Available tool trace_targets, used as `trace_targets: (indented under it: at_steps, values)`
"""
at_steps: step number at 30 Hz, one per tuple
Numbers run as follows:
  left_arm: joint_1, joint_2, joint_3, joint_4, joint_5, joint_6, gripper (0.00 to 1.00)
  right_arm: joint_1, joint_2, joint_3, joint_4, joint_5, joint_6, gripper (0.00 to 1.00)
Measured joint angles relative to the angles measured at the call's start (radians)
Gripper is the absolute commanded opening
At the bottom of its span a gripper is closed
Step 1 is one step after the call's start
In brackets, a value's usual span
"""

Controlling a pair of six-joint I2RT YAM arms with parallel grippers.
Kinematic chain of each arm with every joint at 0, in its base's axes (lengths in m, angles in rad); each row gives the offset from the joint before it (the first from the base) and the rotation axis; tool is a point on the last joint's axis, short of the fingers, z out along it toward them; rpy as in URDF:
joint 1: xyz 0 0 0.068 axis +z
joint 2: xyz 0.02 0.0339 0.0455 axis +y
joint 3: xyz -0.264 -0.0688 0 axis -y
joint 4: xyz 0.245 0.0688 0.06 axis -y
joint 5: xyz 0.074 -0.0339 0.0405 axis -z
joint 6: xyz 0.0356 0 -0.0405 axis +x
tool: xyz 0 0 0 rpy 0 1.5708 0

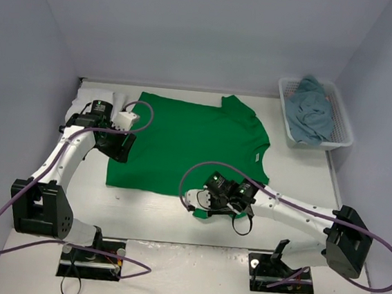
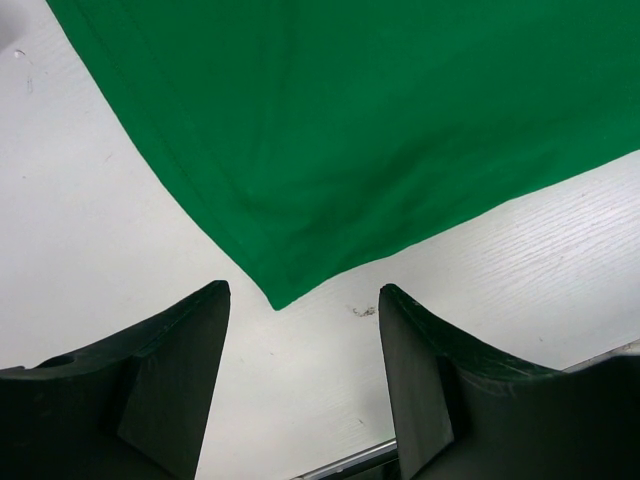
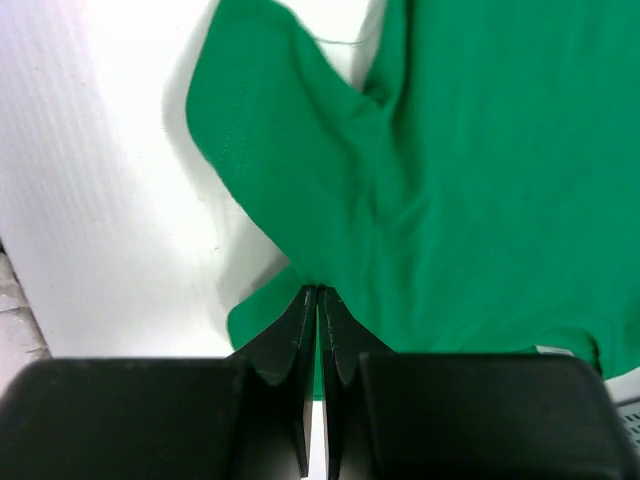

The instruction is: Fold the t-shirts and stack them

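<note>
A bright green t-shirt (image 1: 189, 146) lies spread flat mid-table, collar to the right. My right gripper (image 1: 201, 209) is at its near sleeve, and the right wrist view shows the gripper (image 3: 318, 292) shut on a pinch of that green cloth (image 3: 300, 180). My left gripper (image 1: 121, 149) hovers over the shirt's left edge. In the left wrist view it (image 2: 305, 300) stands open, a corner of the green t-shirt (image 2: 300, 240) lying just ahead of the gap. A dull teal-blue t-shirt (image 1: 310, 115) is bunched in the basket.
A white lattice basket (image 1: 342, 130) stands at the back right by the wall. Grey walls close in the table on three sides. Both arm bases and their looping cables (image 1: 200, 172) sit along the near edge.
</note>
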State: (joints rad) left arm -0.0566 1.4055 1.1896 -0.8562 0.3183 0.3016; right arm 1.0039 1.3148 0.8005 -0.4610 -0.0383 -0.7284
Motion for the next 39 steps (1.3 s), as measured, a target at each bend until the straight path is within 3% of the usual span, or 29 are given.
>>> trace_targets:
  at_steps: [4,10,14,16,19,26,33,39]
  values:
    - [0.0,0.0,-0.001,0.0,0.0,0.0,0.56,-0.062,0.002,0.023,0.0,-0.033,-0.036,0.0]
    - [0.004,0.0,-0.002,0.0,0.002,-0.001,0.56,-0.282,0.076,0.1,0.012,-0.091,-0.13,0.0]
    - [0.006,0.0,-0.005,0.0,0.003,-0.001,0.56,-0.388,0.151,0.129,0.063,-0.097,-0.161,0.11]
    - [0.006,0.0,-0.005,0.0,0.003,-0.001,0.56,-0.413,0.187,0.13,0.088,-0.098,-0.163,0.28]
    - [0.006,0.0,-0.007,0.0,0.003,-0.002,0.56,-0.429,0.229,0.129,0.117,-0.095,-0.157,0.39]
    - [0.007,0.0,-0.011,0.003,0.004,-0.004,0.56,-0.43,0.193,0.113,0.158,-0.089,-0.109,0.33]
    - [0.007,0.012,-0.018,0.01,0.007,-0.004,0.56,-0.42,0.012,0.081,0.096,-0.154,-0.106,0.44]
    - [0.007,0.078,-0.013,0.008,0.019,-0.004,0.56,-0.36,0.035,0.002,0.057,-0.148,-0.13,0.48]
